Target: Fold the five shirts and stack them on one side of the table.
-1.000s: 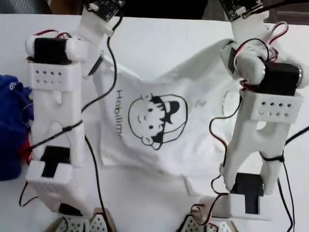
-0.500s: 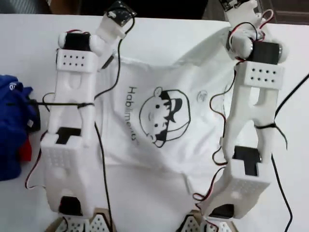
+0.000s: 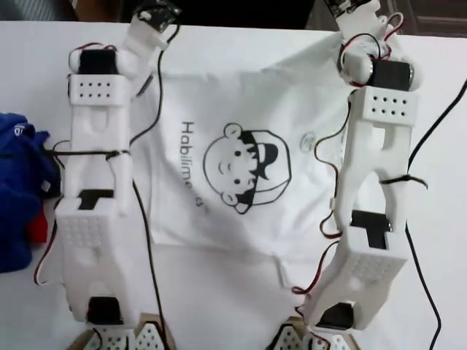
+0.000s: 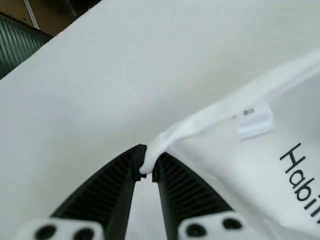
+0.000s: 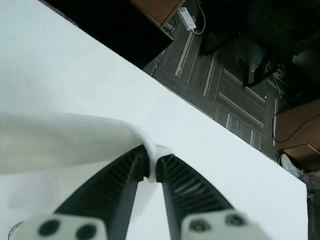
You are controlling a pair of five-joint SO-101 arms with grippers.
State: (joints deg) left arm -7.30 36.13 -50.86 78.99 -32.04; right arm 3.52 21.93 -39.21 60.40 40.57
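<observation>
Shirt: white shirt [image 3: 241, 182] with a cartoon face print, spread print-up across the middle of the desk [image 3: 241, 51], between the two arms; pinched at both far corners, creased toward the near edge.
Label: small sewn-in label [image 4: 255, 120] on the banded far edge, just beside the left grip.
Left pincer [image 4: 145, 167]: clamped together on a bunched bit of that banded edge, low over the desk.
Right pincer [image 5: 151, 167]: closed on the other far corner, with a small peak of cloth caught between the tips, near the desk's far edge.
Other clothes: blue heap [image 3: 18, 189] at the side of the desk beyond the left arm, loose and unfolded by the look, with something red [image 3: 36, 230] against it.
Step in hand: most likely stretching the white shirt flat and square ahead of the first fold, or just starting that fold from the far edge.
Progress: early, judging by one flat unfolded shirt and a loose heap.
Next move: probably carrying the far edge over toward the near edge; calls for both grips kept firm, equal height and equal pace on both sides, and a gentle outward pull for a taut edge and a straight crease.
Risk: thin pinches, so possible slipping; skewed fold from uneven pulling.
</observation>
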